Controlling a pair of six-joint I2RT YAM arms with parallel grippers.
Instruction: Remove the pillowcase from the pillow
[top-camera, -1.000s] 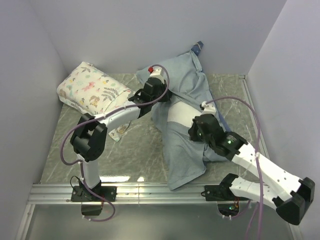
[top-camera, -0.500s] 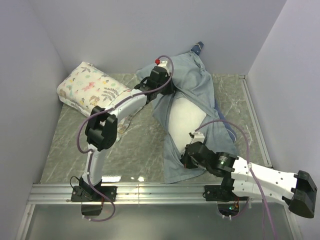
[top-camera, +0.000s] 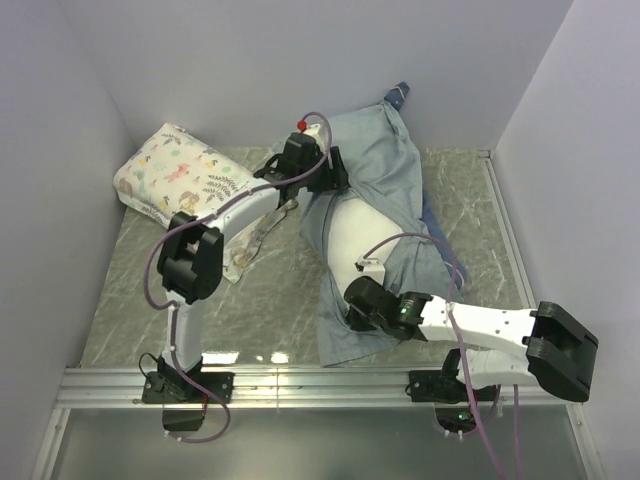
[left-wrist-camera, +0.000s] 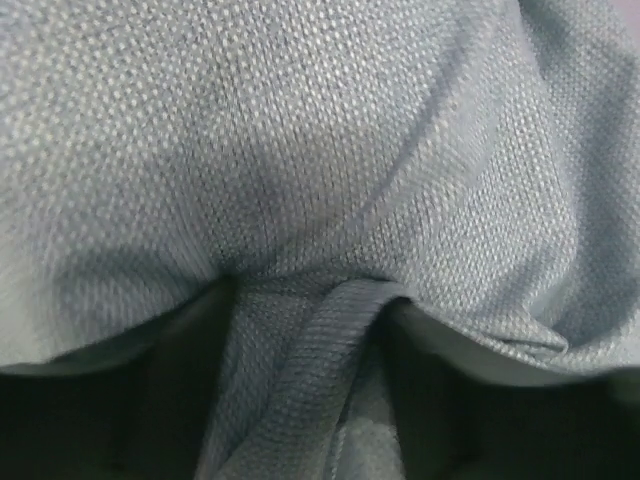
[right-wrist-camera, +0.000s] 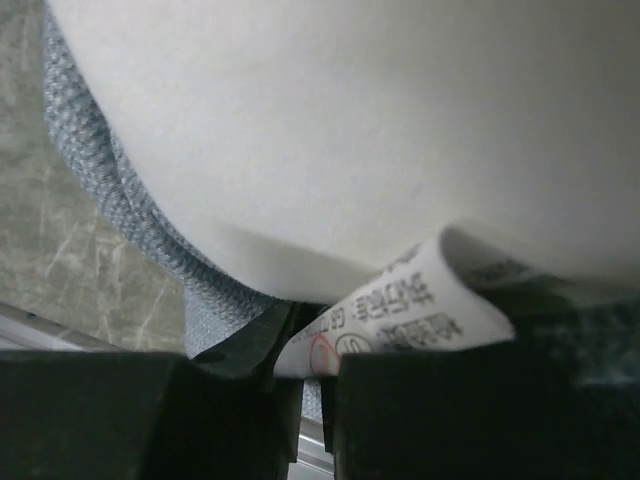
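- Floral cushion (top-camera: 185, 180): white with pastel print, lay at the 10 o'clock corner of the table (top-camera: 270, 290), against the left wall.
- Left gripper (top-camera: 330, 172) (left-wrist-camera: 310, 330): reached toward 12 o'clock and was opening around a bunched fold of the pillowcase (top-camera: 392, 165) (left-wrist-camera: 320, 160). In the wrist view, the weave filled the frame and a folded strip ran down between the dark fingers (left-wrist-camera: 140, 400).
- Pillowcase: pale blue-grey side outward, stretched from the back wall at 12 o'clock down to the near edge at 6 o'clock, with a dark navy tip at the far end.
- Pillow (top-camera: 360, 225) (right-wrist-camera: 330, 140): plain white, partly bared in the middle of the pillowcase, with cloth around it on both sides.
- Right gripper (top-camera: 352, 302) (right-wrist-camera: 318, 385): at 6 o'clock of the bared patch, pinched tight on the pillow's lower edge together with its printed label (right-wrist-camera: 400, 315).
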